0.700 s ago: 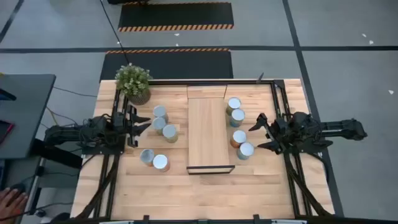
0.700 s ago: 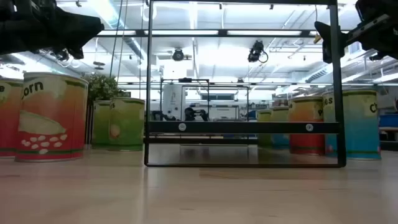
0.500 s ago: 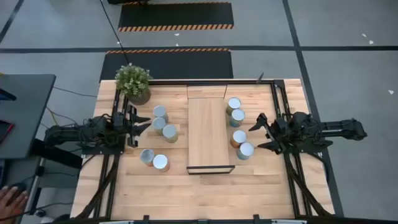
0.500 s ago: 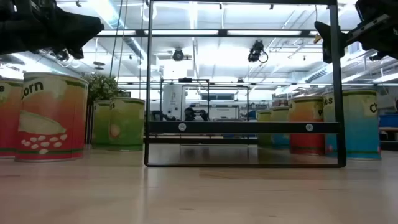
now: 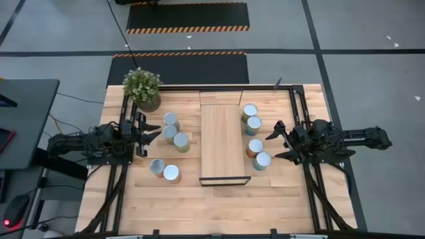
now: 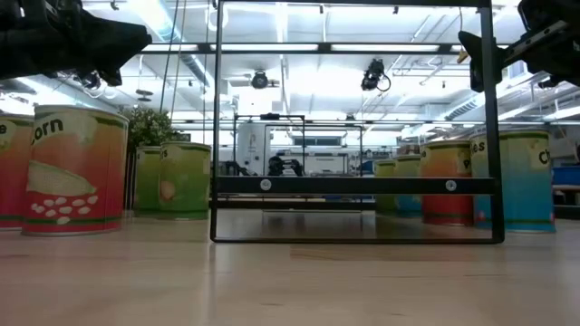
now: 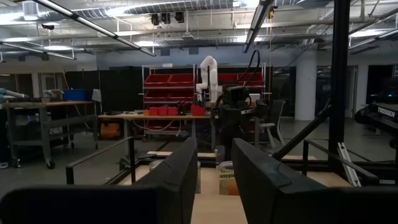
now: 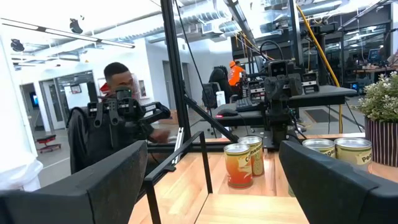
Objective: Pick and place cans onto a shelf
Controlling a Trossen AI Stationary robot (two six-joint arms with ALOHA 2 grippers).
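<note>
Standing on desk (image 5: pixel 219 206), shelf (image 5: pixel 222 139) in middle with bare top; five cans (image 5: pixel 171 137) on its left side, four cans (image 5: pixel 254 136) on right; left gripper (image 5: pixel 150 129) jaws released near left group; right gripper (image 5: pixel 273 141) jaws released beside right group

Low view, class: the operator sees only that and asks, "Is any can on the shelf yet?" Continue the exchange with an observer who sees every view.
Observer: No. From above, the shelf top is bare.
Operator: How are the cans split?
Observer: Five cans stand on the table on the left arm's side of the shelf, four on the right arm's side.
Operator: And the grippers?
Observer: The left gripper and right gripper are both open and empty, each beside its own group.
</note>
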